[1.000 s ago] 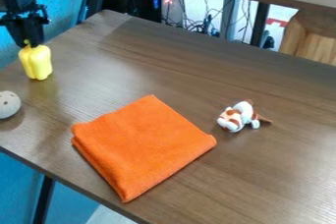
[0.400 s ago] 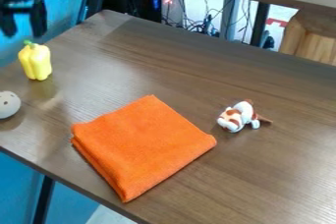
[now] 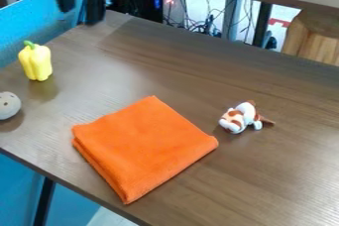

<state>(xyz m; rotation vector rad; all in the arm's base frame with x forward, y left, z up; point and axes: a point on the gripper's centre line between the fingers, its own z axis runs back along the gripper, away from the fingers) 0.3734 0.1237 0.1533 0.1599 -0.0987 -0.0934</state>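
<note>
End effector (image 3: 80,15), fingers parted and empty, by far corner of worktop (image 3: 265,180), yellow pepper (image 3: 35,62) upright at left, pale holed ball (image 3: 9,105) near it, folded orange cloth (image 3: 142,145) lying between ball and white-and-brown toy animal (image 3: 239,118).

I'm seeing my gripper (image 3: 80,17) blurred and cropped by the top edge; the left edge is cutting off the spotted ball (image 3: 9,106).

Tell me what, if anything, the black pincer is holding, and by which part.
Nothing is held. The pincer hangs open near the far corner of the table, and the yellow pepper stands apart from it.
</note>
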